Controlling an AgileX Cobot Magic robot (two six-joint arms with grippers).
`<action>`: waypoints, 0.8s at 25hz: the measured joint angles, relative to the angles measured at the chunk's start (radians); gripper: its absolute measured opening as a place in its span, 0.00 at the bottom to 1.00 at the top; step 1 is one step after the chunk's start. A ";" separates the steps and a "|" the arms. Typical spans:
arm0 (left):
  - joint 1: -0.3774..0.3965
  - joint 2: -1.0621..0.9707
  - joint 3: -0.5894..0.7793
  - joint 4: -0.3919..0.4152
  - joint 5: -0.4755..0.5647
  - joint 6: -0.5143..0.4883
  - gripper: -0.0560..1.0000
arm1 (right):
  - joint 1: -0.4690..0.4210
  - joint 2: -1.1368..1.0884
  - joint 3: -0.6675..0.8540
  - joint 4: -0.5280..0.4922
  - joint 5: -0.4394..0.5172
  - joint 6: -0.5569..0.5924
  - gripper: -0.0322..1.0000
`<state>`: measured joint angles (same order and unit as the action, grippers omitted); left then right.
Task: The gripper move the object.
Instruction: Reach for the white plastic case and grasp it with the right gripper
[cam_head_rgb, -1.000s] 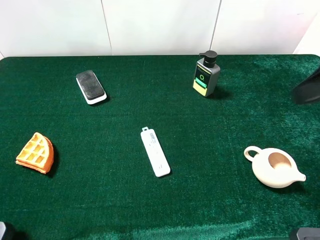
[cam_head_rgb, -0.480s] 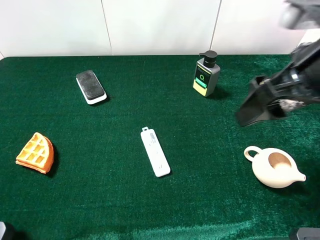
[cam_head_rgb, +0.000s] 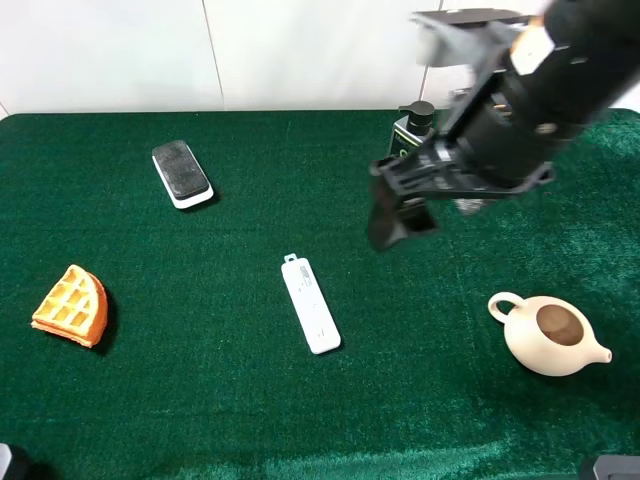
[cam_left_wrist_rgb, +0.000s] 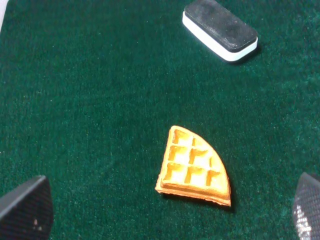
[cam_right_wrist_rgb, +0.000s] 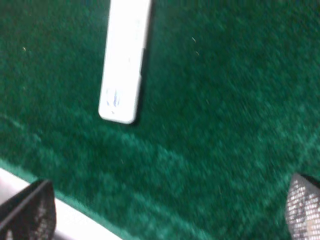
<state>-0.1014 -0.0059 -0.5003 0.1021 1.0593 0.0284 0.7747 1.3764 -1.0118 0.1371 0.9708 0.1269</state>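
Note:
The object, a slim white cassette (cam_head_rgb: 311, 304), lies flat on the green cloth near the table's middle, its small tab pointing to the back. It also shows blurred in the right wrist view (cam_right_wrist_rgb: 125, 60). My right gripper (cam_head_rgb: 398, 222) hangs above the cloth, to the right of and behind the cassette, apart from it. Its jaws stand wide apart and hold nothing in the right wrist view (cam_right_wrist_rgb: 165, 210). My left gripper (cam_left_wrist_rgb: 165, 210) is open and empty above the waffle; it does not show in the exterior view.
An orange waffle wedge (cam_head_rgb: 70, 306) (cam_left_wrist_rgb: 195, 167) lies at the left. A black-topped white slab (cam_head_rgb: 181, 173) (cam_left_wrist_rgb: 220, 29) sits at the back left. A pump bottle (cam_head_rgb: 416, 111) stands behind the right arm, partly hidden. A cream teapot (cam_head_rgb: 548, 336) sits at the right.
My right arm has swung in from the right edge toward the table's middle and now covers part of the bottle. The cassette and the other things have not moved.

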 joint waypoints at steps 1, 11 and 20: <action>0.000 0.000 0.000 0.000 0.000 0.000 0.97 | 0.014 0.023 -0.012 -0.010 -0.012 0.012 0.70; 0.000 0.000 0.000 0.000 0.000 0.000 0.97 | 0.152 0.224 -0.032 -0.063 -0.151 0.131 0.70; 0.000 0.000 0.000 0.000 0.000 0.000 0.97 | 0.213 0.359 -0.032 -0.073 -0.281 0.234 0.70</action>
<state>-0.1014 -0.0059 -0.5003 0.1021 1.0593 0.0284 0.9877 1.7351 -1.0434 0.0642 0.6900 0.3609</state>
